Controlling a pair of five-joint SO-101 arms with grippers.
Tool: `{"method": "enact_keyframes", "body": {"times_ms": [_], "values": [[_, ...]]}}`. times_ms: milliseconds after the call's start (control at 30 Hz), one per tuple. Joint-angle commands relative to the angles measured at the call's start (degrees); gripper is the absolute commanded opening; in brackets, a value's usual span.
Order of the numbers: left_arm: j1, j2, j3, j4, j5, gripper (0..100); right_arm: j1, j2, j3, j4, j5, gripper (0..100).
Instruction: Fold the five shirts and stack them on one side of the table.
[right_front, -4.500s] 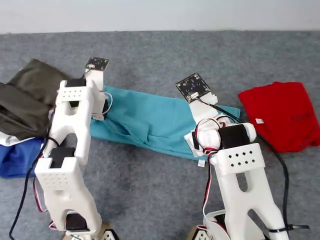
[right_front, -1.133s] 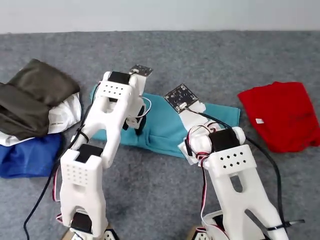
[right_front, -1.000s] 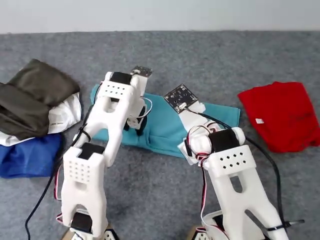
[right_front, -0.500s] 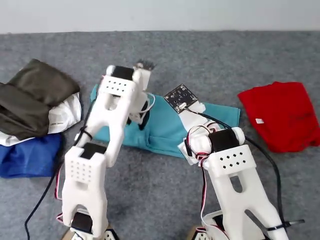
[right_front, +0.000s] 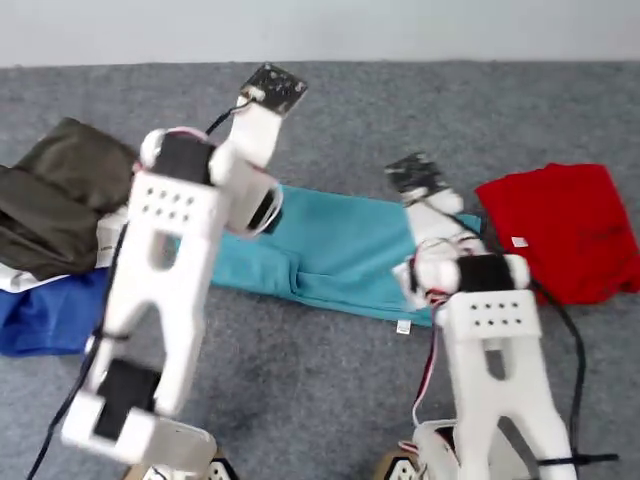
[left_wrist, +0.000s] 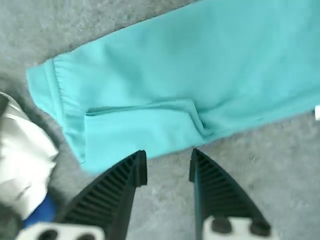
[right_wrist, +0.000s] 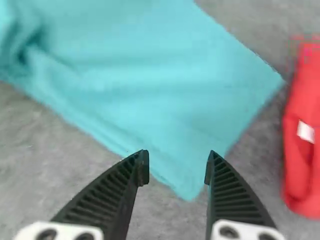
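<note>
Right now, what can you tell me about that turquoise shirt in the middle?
The teal shirt lies flat on the grey table, folded into a long band of soft cloth with a creased flap along its near edge. A small white tag shows at one corner. The red shirt lies close to one end.

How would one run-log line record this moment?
left gripper: open, over teal shirt edge | right gripper: open, over same shirt | red shirt: lies at right

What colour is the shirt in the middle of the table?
The shirt is teal; the high view shows it best.
</note>
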Motion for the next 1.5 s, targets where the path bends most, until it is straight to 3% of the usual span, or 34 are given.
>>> {"method": "enact_keyframes", "body": {"times_ms": [0, 200, 467, 600, 967, 1033, 1167, 1467], "values": [[-2.8, -13.5, 5.0, 1.1, -3.4, 15, 6.5, 4.5, -0.4, -1.6, 0.1, 19.8], [-8.8, -30.6, 17.3, 1.1, -3.4, 15, 13.7, 18.2, -4.3, -2.8, 0.4, 22.0], [-10.5, -45.0, 38.0, 1.1, -1.0, 15, 14.3, 34.0, -16.0, -3.0, -2.7, 22.9], [-10.2, -47.5, 40.0, 1.0, 3.5, 15, 13.4, 41.5, -21.0, -3.3, -4.0, 22.8], [-10.2, -47.6, 40.0, 1.0, 3.8, 15, 4.1, 58.2, -28.7, -2.6, -3.6, 22.5], [-10.2, -47.6, 40.0, 1.0, 3.8, 15, 3.6, 58.5, -28.7, -2.6, -3.6, 18.8], [-10.2, -47.6, 40.1, 1.0, 3.8, 15, 3.7, 58.6, -29.6, -2.6, -3.7, 0.4], [-10.1, -47.7, 42.7, 1.0, 3.8, 15, 3.8, 58.7, -36.2, 7.5, -3.9, 0.9]]}}
